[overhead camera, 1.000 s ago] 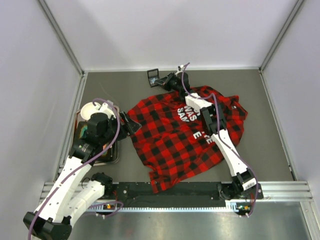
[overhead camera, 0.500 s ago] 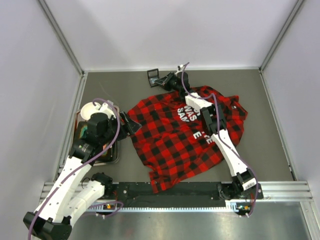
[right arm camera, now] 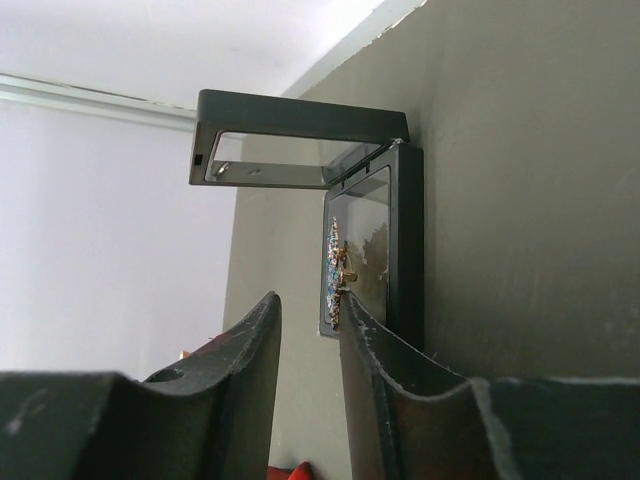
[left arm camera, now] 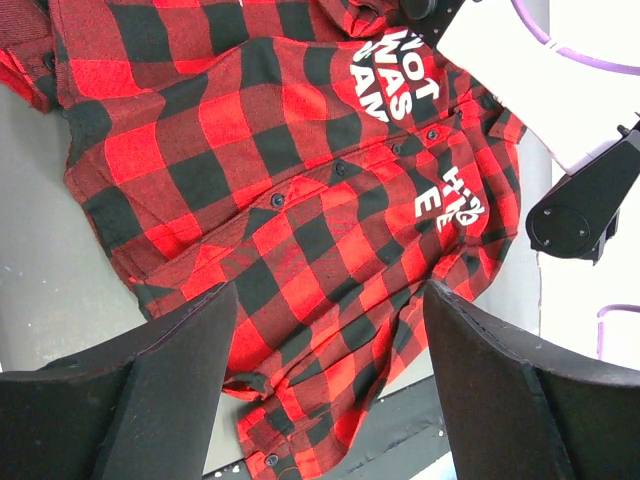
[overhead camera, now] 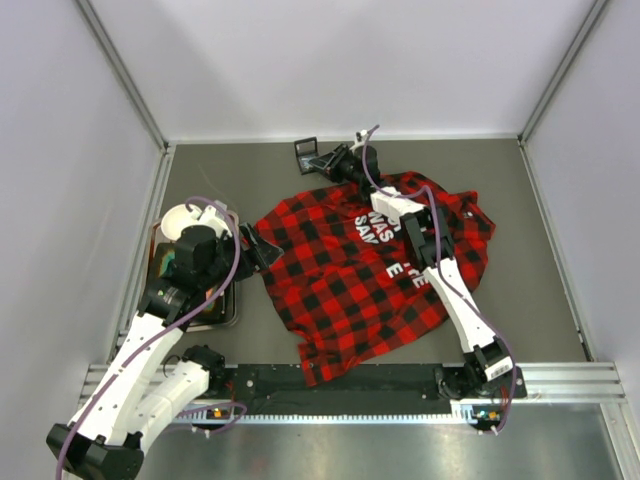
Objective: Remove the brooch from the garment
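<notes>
The red-and-black plaid garment (overhead camera: 370, 270) lies flat mid-table; it also fills the left wrist view (left arm camera: 260, 180). The sparkly brooch (right arm camera: 336, 268) is off the garment and stands edge-on in the small open black box (right arm camera: 400, 240) at the far edge of the table (overhead camera: 306, 153). My right gripper (overhead camera: 328, 160) reaches to that box; in its wrist view its jaws (right arm camera: 308, 300) stand a narrow gap apart with nothing between them, and the brooch sits just beyond the right fingertip (right arm camera: 350, 308). My left gripper (overhead camera: 262, 255) hangs wide open and empty over the garment's left edge (left arm camera: 330, 300).
A dark tray (overhead camera: 228, 305) with a white bowl (overhead camera: 180, 216) sits at the left under the left arm. A black rail (overhead camera: 340, 378) runs along the near edge. Grey walls close in the far and side edges.
</notes>
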Controlling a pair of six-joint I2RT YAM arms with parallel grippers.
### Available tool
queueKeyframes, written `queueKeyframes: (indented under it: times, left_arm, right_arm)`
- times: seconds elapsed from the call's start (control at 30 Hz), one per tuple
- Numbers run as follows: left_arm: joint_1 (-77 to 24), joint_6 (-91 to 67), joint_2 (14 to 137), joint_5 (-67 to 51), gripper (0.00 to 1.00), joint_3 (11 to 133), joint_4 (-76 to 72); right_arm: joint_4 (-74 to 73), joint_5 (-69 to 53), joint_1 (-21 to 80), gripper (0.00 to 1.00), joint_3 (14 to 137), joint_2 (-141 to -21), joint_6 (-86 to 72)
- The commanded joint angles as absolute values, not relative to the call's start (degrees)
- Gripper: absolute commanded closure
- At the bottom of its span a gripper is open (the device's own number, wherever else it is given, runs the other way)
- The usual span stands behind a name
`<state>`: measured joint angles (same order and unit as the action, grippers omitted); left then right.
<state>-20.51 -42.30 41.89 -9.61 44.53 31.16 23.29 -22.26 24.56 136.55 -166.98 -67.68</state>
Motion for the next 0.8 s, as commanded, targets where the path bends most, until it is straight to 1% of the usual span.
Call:
queueKeyframes:
  times: [0.0, 0.1, 0.43, 0.53, 0.77]
  left_arm:
    - [-20.21, -42.98, 41.84, -10.37, 0.2, 44.91, 27.77]
    - [-20.3, -43.07, 41.92, -10.63, 0.2, 45.26, 28.04]
    - [-20.3, -43.15, 42.8, -11.07, 0.2, 46.76, 29.0]
    - [-20.3, -43.15, 42.98, -11.34, 0.21, 46.93, 29.09]
    - [-20.3, -43.42, 43.15, -11.69, 0.21, 46.93, 29.18]
  right_arm:
    - [22.85, -21.88, 24.26, 0.69, 134.03, -164.27, -64.69]
    - [21.36, -22.41, 24.26, 0.67, 136.22, -164.01, -63.03]
    - [15.03, -20.57, 24.26, 0.62, 138.07, -160.93, -55.11]
    - [12.05, -20.3, 24.17, 0.61, 140.8, -161.37, -52.83]
    - [10.46, -19.86, 24.26, 0.57, 142.12, -160.75, -49.84]
